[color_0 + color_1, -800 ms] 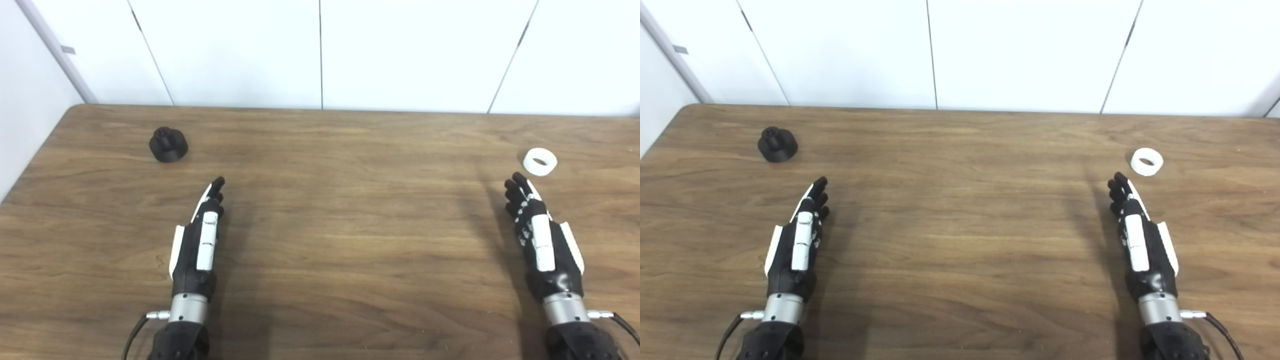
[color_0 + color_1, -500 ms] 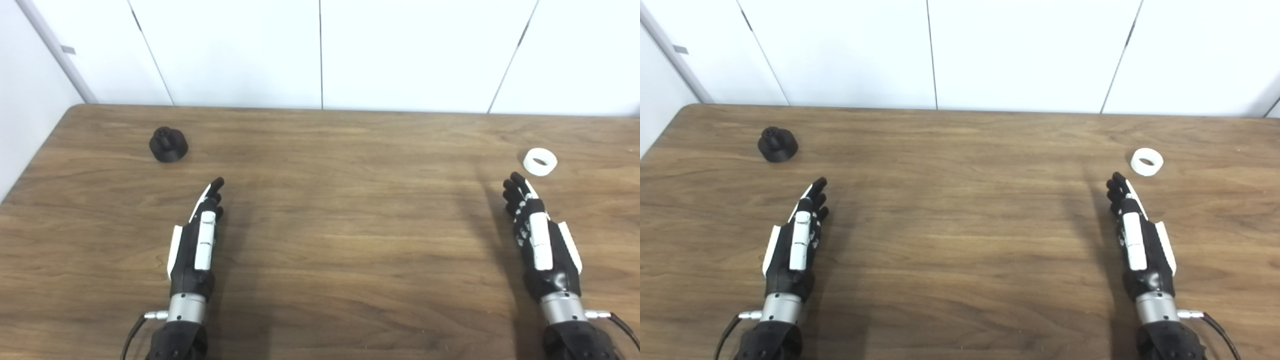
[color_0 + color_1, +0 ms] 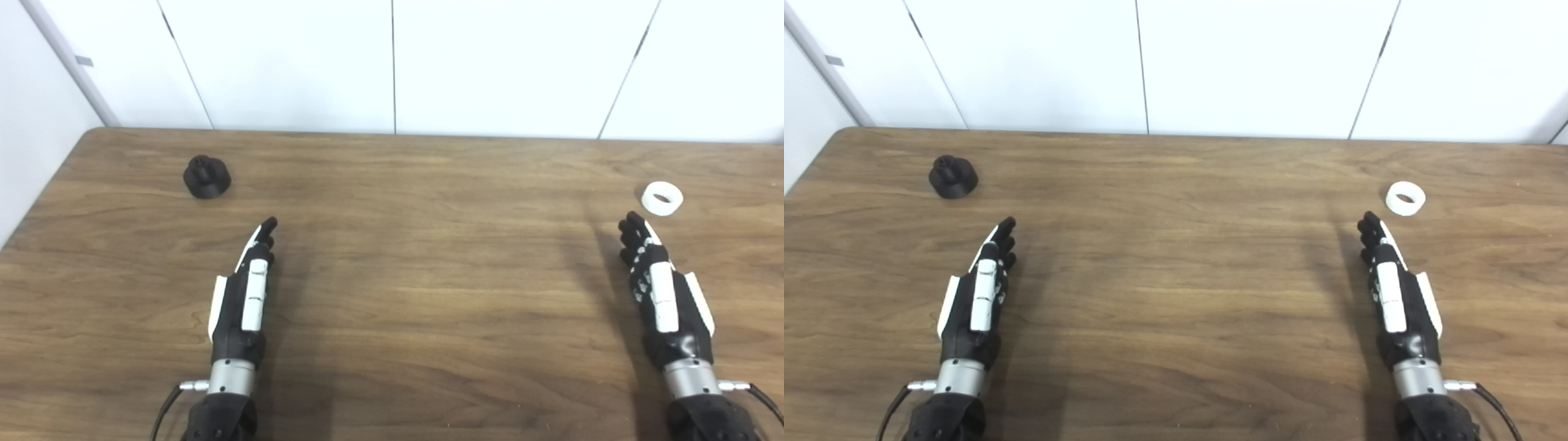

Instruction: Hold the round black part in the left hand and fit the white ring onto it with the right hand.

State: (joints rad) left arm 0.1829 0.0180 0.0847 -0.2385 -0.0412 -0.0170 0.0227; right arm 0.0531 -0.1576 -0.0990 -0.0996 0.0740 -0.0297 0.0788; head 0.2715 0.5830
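Observation:
The round black part [image 3: 207, 177] stands on the wooden table [image 3: 429, 257] at the far left, with a small knob on top. A white ring [image 3: 662, 198] lies flat at the far right. My left hand [image 3: 245, 288] hovers edge-on over the table, fingers stretched forward and holding nothing, well short of the black part and to its right. My right hand [image 3: 661, 288] is likewise stretched out and empty, its fingertips [image 3: 631, 223] just short of the ring and slightly left of it.
White wall panels [image 3: 392, 61] rise behind the table's far edge. The table's left edge runs close to the black part. A cable [image 3: 759, 395] leaves the right wrist and another leaves the left wrist [image 3: 165, 407].
Both hands have barely shifted, wavering a few pixels in place. The black part and the ring have not moved.

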